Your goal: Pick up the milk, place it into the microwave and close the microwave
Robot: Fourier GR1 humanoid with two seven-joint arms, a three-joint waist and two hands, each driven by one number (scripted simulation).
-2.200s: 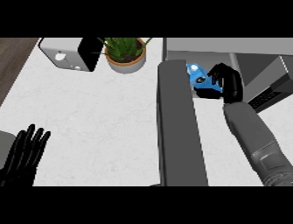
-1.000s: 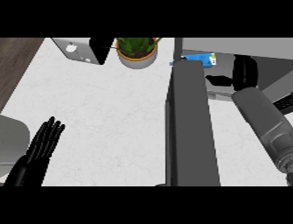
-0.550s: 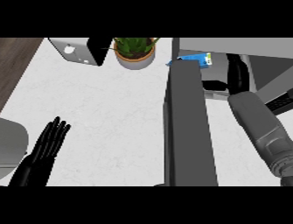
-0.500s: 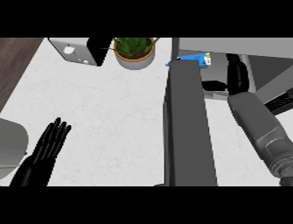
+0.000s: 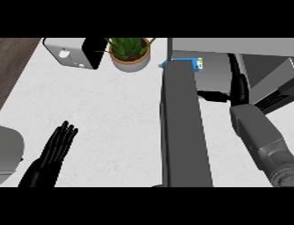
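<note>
Now the right hand (image 5: 234,85) is pulling back from the milk (image 5: 189,63), fingers apart. Milk is sitting on the left inside the microwave (image 5: 266,66). Left hand (image 5: 51,154) is resting flat, fingers straight.

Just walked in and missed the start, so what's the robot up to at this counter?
It is putting the milk into the microwave. The blue carton now sits inside, just past the top of the open door, which shows as a dark slab running down the middle of the view. The right hand is in the opening, a little apart from the carton and not holding it. The left hand rests open on the counter at lower left. The door is not yet closed.
</note>
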